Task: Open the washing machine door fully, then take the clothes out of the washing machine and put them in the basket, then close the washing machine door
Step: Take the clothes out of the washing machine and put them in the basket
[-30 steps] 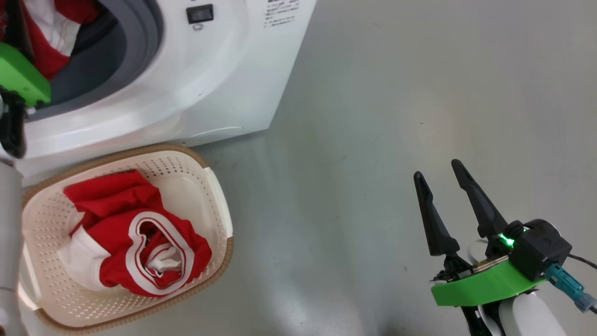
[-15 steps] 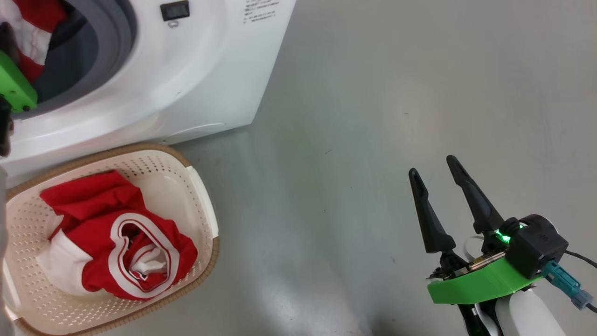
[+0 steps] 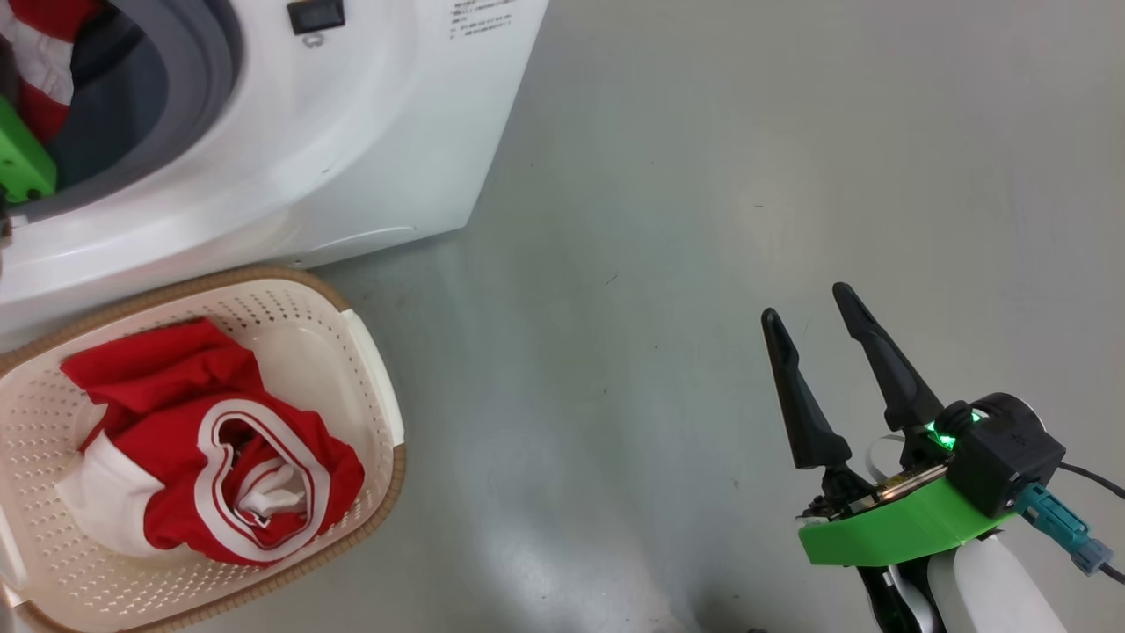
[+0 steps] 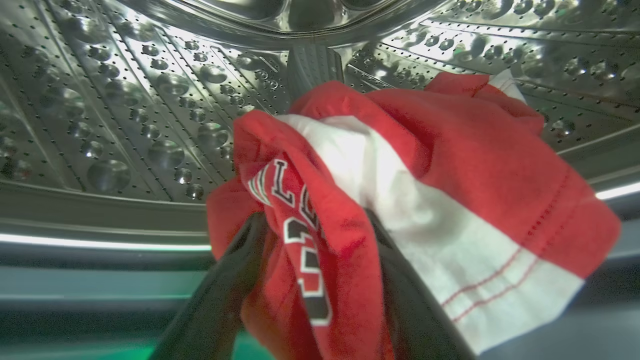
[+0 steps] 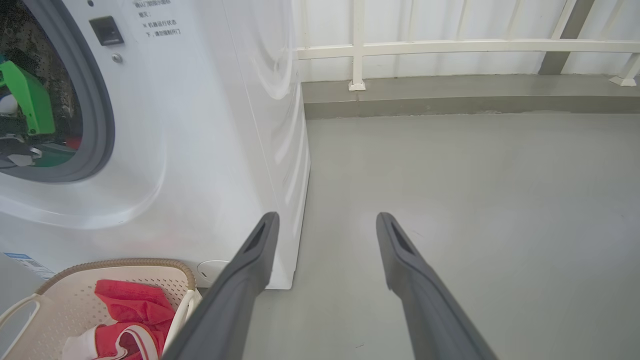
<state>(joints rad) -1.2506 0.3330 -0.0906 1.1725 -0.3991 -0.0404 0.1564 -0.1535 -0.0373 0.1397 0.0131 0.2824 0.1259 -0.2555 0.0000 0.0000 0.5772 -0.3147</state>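
Your left gripper (image 4: 315, 220) stands wide inside the steel drum (image 4: 125, 125), its fingers straddling a fold of the red jersey (image 4: 450, 165), with the drum wall close ahead. Your right gripper (image 3: 805, 302) is spread and empty, with bare floor (image 3: 685, 176) all round it. The basket (image 3: 378, 413), well to its left, holds another jersey (image 3: 176, 378).

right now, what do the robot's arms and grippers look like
Right gripper: two long, tapering black fingers on a bright green mount, a black block with a green light, a teal plug and dark cable, pale forearm. Left gripper has matching dark fingers.
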